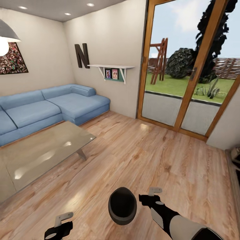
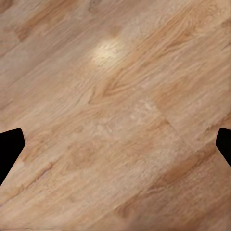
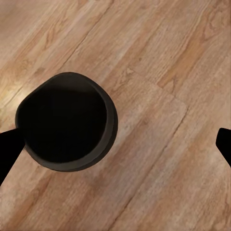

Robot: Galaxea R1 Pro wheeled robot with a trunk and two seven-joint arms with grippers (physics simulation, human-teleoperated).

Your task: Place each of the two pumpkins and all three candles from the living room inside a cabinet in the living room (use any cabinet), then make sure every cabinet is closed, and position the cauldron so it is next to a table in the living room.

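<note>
The black cauldron [image 1: 122, 205] stands on the plank floor just in front of me, its dark mouth facing up [image 3: 65, 126]. My right gripper [image 1: 150, 196] is open beside its right flank; in the right wrist view one fingertip [image 3: 9, 151] sits close against the rim, the other far off over bare floor. My left gripper [image 1: 61, 224] is open and hovers over bare planks [image 2: 115, 144]. The glossy grey table [image 1: 43, 150] lies to the left, well apart from the cauldron. The pumpkins, candles and cabinet are out of view.
A blue L-shaped sofa [image 1: 50, 106] runs behind the table. Wood-framed glass doors [image 1: 180, 83] fill the far right wall, with a white shelf [image 1: 111, 68] beside them. Something dark juts in at the right edge [image 1: 235, 160]. Open floor stretches from the cauldron to the doors.
</note>
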